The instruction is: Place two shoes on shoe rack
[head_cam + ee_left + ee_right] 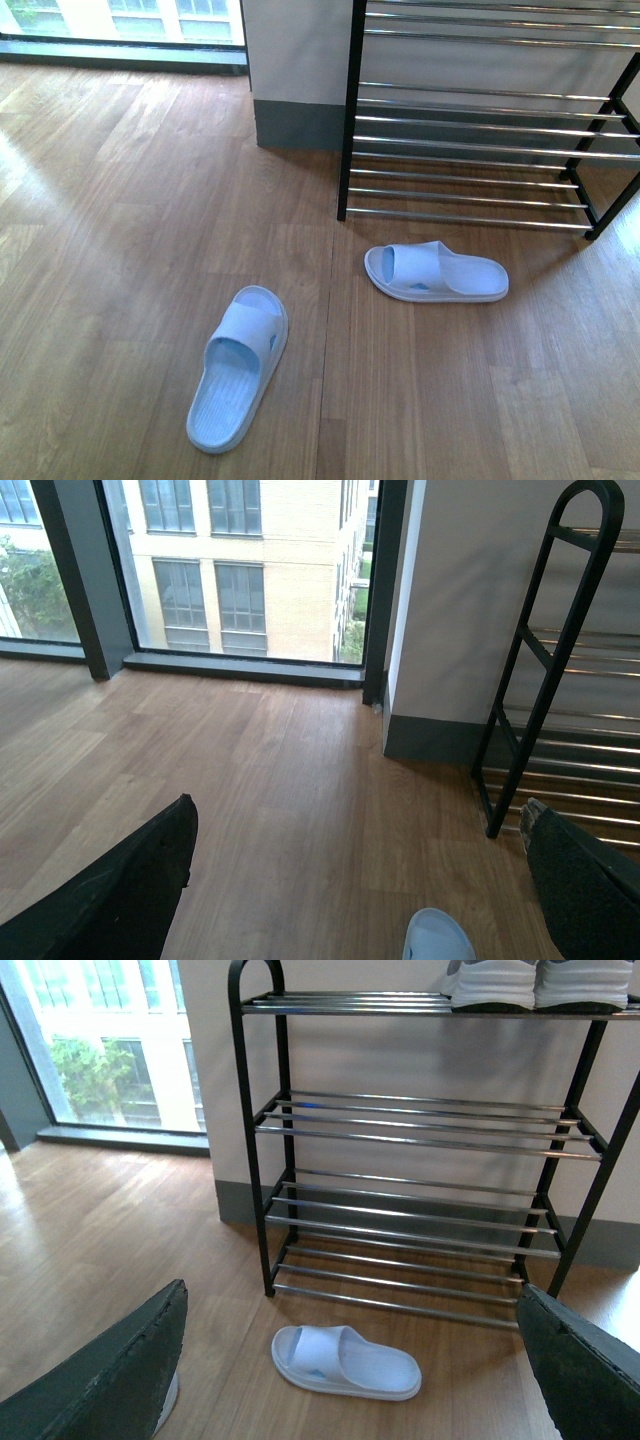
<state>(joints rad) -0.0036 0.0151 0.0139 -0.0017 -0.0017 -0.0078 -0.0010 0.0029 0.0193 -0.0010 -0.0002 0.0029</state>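
The two shoes (pixel 238 370) (pixel 437 273) on the wood floor (pixel 120 250) are pale blue one-piece slides, not laced footwear. They look like moulded foam or rubber, so I judge them light, springy, a little slick on the smooth strap and in no way fragile. The surest hold is probably across the wide strap, or a pinch on one side wall at mid-length, where the sole should flex least. In the front view the nearer slide (pixel 238 370) lies at lower centre-left, pointing lengthwise up the frame, well apart from the rack. The farther slide (pixel 437 273) lies right of centre, turned sideways, just in front of the shoe rack (pixel 349 110), whose lower chrome bars fill the upper right. Neither arm shows there. In the left wrist view the left gripper (pixel 358 815) has its fingers spread wide and holds nothing. Only the rounded end of one slide shows at the bottom edge between the fingers, and I cannot tell which slide it is. In the right wrist view the right gripper (pixel 352 1300) is likewise spread and empty. The sideways slide lies at lower centre between its fingers, near but untouched, with the rack behind it. A pair of sneakers (pixel 540 985) already stands on the top shelf at upper right.
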